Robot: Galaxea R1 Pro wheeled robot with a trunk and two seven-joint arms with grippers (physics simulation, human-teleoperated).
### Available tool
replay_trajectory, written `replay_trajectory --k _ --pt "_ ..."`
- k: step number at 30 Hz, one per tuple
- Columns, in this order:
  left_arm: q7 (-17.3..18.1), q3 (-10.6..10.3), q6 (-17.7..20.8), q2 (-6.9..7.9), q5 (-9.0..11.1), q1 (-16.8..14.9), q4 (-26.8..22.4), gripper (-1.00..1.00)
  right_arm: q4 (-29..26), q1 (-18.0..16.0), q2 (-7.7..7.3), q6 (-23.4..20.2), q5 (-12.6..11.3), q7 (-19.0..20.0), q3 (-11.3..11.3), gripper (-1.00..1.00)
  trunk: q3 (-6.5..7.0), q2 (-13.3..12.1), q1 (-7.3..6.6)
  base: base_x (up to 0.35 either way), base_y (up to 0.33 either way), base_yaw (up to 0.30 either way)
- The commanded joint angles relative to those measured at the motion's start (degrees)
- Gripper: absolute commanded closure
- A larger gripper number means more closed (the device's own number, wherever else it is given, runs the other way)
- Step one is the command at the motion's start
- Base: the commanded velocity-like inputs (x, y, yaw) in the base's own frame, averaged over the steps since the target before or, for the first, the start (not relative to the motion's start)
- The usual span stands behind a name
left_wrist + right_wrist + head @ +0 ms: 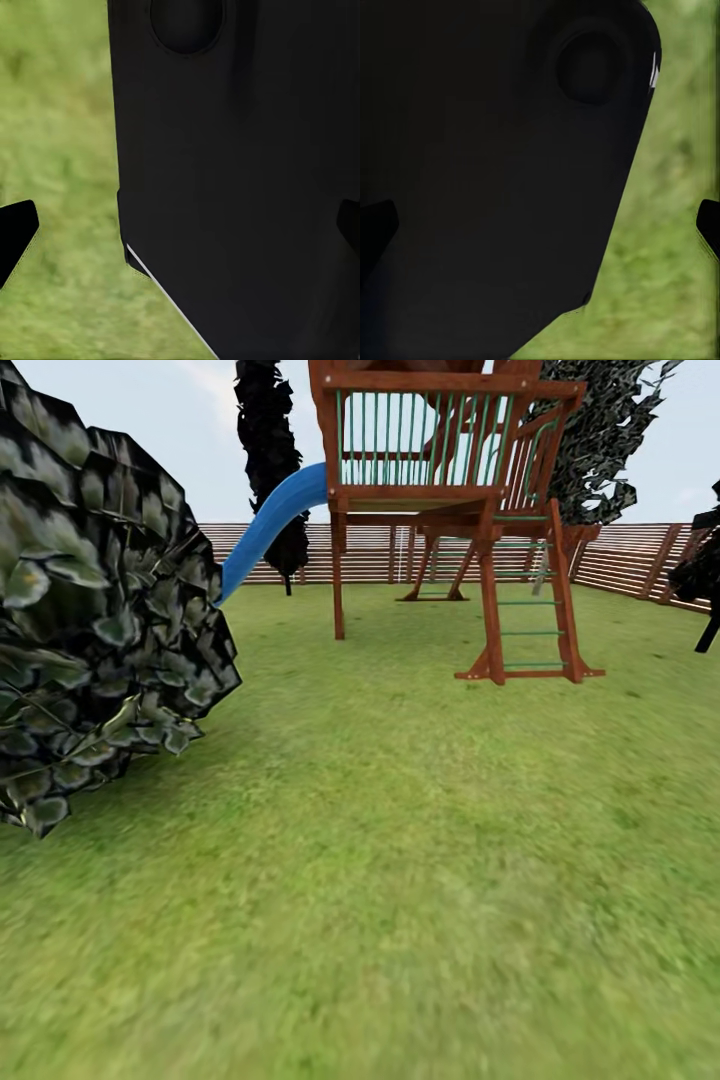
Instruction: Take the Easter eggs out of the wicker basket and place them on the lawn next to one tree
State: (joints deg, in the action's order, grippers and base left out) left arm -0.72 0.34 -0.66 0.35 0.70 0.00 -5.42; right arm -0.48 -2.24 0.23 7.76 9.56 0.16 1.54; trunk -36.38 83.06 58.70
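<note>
The Easter eggs and the wicker basket are out of view. The lawn [400,860] stretches ahead as short green grass. A big mass of dark, pale-spotted leaves [90,620] bulges in at the left, and I see no trunk under it. In the left wrist view my left gripper [180,229] is open, its dark fingertips [15,232] far apart at the picture's edges, with a black part of the robot and grass behind. My right gripper [540,225] is open in the same way, holding nothing.
A wooden playset [450,490] with a blue slide [265,525] and a ladder [530,610] stands ahead. A slatted fence [620,560] runs behind it. A thin black tree [268,460] stands by the fence and a leafy tree [610,440] behind the playset.
</note>
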Motion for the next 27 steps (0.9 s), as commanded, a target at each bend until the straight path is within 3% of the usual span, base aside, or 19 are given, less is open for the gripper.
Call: replay_trajectory --k 1,27 --pt "-0.1 0.0 -0.1 0.00 0.1 0.0 0.0 -1.00 0.0 0.0 0.04 0.2 0.2 0.0 0.1 -1.00 -0.04 0.0 0.03 0.322 0.000 0.000" --pt "-0.1 0.0 0.0 0.00 0.0 0.0 0.0 -1.00 0.4 0.0 0.43 0.2 -0.1 0.0 0.0 -1.00 -0.04 0.0 0.03 0.322 0.000 0.000"
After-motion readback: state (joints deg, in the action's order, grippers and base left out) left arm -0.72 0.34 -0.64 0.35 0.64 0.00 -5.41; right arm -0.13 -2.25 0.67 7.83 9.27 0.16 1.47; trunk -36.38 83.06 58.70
